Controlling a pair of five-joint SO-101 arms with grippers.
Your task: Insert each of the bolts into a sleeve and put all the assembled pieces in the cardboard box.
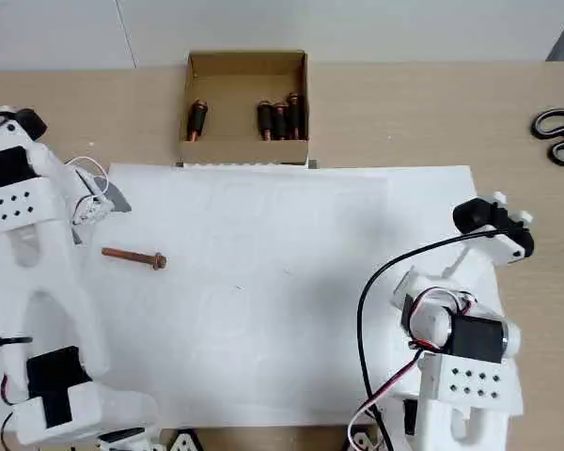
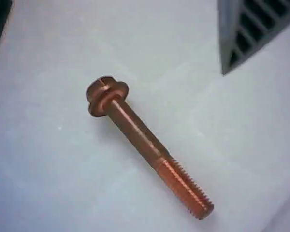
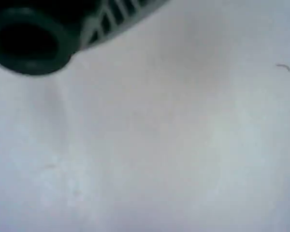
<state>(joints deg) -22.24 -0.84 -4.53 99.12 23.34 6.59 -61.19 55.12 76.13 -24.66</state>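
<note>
– Copper-coloured flanged bolt [image 1: 133, 256], lying flat on the white paper sheet [image 1: 291, 301] at the left of the high view. Its head points toward the middle of the frame and its threads toward the left edge. It's the one piece left out, as I read it.
– And the open brown cardboard box [image 1: 247, 59] at top centre?
– Four assembled pieces [image 1: 280, 119] in it by my count, bolts in dark sleeves: one on the left side, three bunched at the right. So most of the job looks done. This bolt wants a sleeve, and then it goes in the box.
– Where's the sleeve?
– Black cylindrical sleeve [image 1: 467, 213] at the right of the frame, up at the tip of the right gripper [image 1: 479, 222]. The right wrist view has it end-on, bore showing, hard against the grey ribbed jaw. I'd call that clamped on the sleeve.
– And the left gripper [image 1: 99, 205]?
– Just above the bolt in the frame, near it, not touching. In its wrist view the bolt lies bare in the middle, with a grey jaw off in the upper right corner and a wide gap beside it. Jaws spread, holding nothing.
– Bolt and sleeve?
– Well apart, on opposite sides of the sheet.
</note>
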